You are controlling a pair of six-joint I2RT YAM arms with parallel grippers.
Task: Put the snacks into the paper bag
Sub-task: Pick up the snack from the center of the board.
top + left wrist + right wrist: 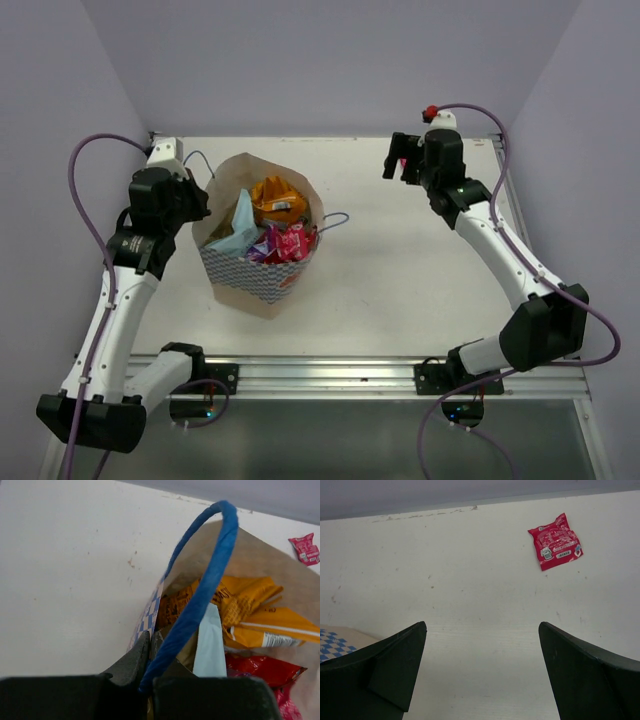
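Last loose snack: a small red packet [555,541] lies flat on the white table [470,605], well apart from everything else; in my right wrist view it sits at about 1 o'clock, ahead of the fingers and near the back wall.
Its long axis: roughly square, tilted on the table, so I cannot name a clear long side.
My right gripper [482,672]: released, jaws spread wide, nothing between them, hovering above bare table.
My left gripper [145,680]: clenched on the paper bag [255,265] at its rim, just where the blue cord handle [200,595] is rooted; I cannot tell whether cord or paper takes the pinch.
Bag contents: orange chip bag [255,615], light-blue bag [210,645] and red cookie bag [262,670] already inside.
Nearer arm: the right, I judge; the left is busy steadying the bag.
Bag from right gripper: at about 8 o'clock, its checkered corner just showing.
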